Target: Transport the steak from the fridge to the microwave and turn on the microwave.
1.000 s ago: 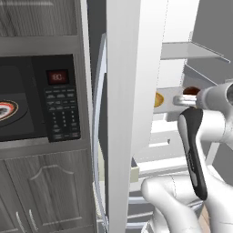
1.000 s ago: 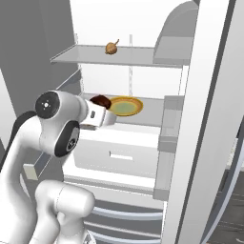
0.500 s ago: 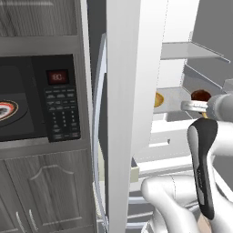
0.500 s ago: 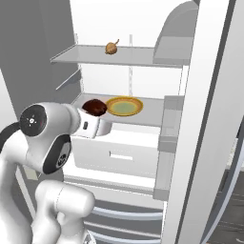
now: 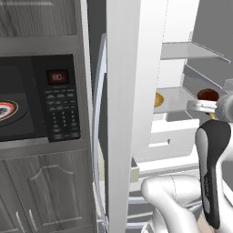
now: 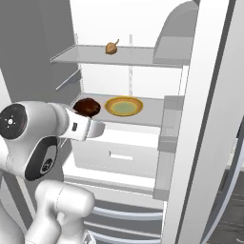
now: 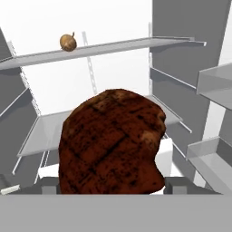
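1. Dark reddish-brown and scored with grill marks, the steak (image 7: 113,142) sits between the gripper's (image 7: 111,186) two fingertips in the hand view, one grey tip (image 7: 50,185) showing at each lower side of the meat.
2. The fingers stand spread wide around the steak, which fills the gap between them; whether their pads actually press the meat cannot be told.
3. In the right base view the steak (image 6: 87,106) sits at the end of the white hand, over the front left part of the fridge's (image 6: 143,71) middle shelf, just beside a yellow plate (image 6: 124,106).
4. A small brown onion (image 6: 111,47) rests on the shelf above.
5. In the left base view the microwave (image 5: 38,98) is to the left of the fridge door, its red display lit, with a round plate (image 5: 5,111) behind the glass.
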